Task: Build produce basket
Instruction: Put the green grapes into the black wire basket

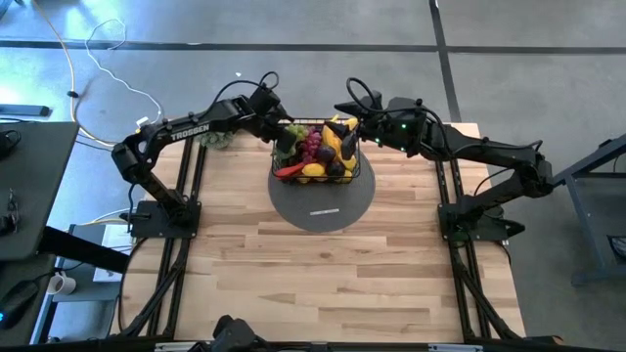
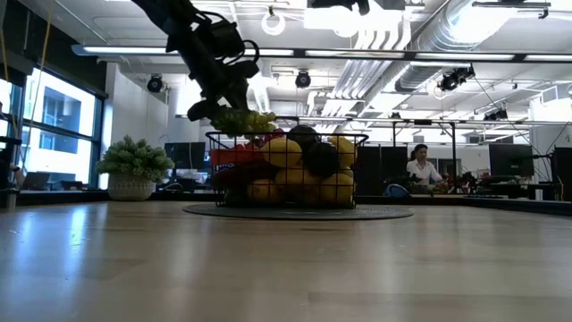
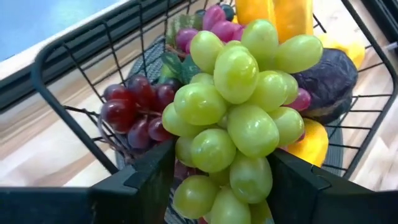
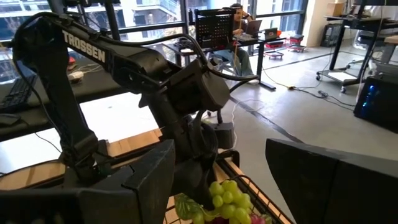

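The black wire basket (image 1: 315,156) stands on a flat grey round disc (image 1: 323,205) at the table's far middle. It is heaped with produce: yellow bananas (image 1: 342,137), red grapes (image 1: 309,147), lemons (image 2: 268,190) and a dark eggplant (image 3: 326,81). My left gripper (image 1: 284,133) is over the basket's left far corner, shut on a bunch of green grapes (image 3: 236,118). The bunch shows just above the rim in the low view (image 2: 243,119). My right gripper (image 1: 354,119) hovers open, with nothing between its fingers, above the basket's right far side. My left gripper pinches the green grape bunch between its two fingers (image 3: 146,180), which stand on either side of the bunch's near part (image 3: 186,149). The fingers slant down from the table's left. The bunch juts forward past them over the basket's rim (image 3: 74,43), above the other produce.
A pale-green leafy bunch in a white pot (image 2: 134,163) stands at the table's far left, behind my left arm. Bare wood lies across the table's near half (image 1: 323,284). A person (image 2: 420,165) sits in the room beyond the table.
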### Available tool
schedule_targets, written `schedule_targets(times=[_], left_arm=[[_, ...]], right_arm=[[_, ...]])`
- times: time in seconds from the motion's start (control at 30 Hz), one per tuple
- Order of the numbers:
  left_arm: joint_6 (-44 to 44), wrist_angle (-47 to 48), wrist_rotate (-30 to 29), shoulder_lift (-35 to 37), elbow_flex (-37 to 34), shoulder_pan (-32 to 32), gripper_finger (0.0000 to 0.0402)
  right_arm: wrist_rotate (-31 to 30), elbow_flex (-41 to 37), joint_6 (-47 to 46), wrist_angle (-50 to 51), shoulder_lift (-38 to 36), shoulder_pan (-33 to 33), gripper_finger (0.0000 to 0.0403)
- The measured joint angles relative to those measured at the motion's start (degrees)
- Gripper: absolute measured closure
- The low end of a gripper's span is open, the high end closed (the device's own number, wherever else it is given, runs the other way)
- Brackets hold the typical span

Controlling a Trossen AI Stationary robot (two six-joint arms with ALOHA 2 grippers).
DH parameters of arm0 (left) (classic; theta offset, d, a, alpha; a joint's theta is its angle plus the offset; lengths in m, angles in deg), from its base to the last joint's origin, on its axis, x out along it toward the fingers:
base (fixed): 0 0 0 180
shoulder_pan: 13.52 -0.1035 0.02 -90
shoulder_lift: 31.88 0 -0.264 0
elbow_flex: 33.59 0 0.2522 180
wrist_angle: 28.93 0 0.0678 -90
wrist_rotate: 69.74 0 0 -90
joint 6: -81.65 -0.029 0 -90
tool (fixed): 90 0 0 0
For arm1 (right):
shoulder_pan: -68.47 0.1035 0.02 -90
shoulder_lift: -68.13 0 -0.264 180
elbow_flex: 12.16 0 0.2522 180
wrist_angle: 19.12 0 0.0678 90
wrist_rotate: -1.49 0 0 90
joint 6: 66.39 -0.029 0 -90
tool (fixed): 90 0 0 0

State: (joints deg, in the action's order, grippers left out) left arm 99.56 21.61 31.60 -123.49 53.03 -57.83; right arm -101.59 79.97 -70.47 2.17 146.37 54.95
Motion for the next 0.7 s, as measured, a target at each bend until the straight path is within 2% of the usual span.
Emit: schedule_targets(times=[0.23, 0.47, 0.7], left_arm=[[4.38, -1.12, -0.90, 0.00, 0.00, -0.40, 0.0194], [3.96, -0.98, 0.92, 0.94, 0.00, 0.50, 0.0194], [3.11, -0.57, -0.08, 4.47, 0.00, 0.66, 0.0195]], right_arm=[[-0.42, 0.00, 0.00, 0.37, 0.00, 0.01, 0.0169], [-0.41, 0.00, -0.45, 2.90, -0.10, 0.03, 0.0169], [-0.49, -0.02, -2.48, 9.11, -4.01, -0.68, 0.0169]])
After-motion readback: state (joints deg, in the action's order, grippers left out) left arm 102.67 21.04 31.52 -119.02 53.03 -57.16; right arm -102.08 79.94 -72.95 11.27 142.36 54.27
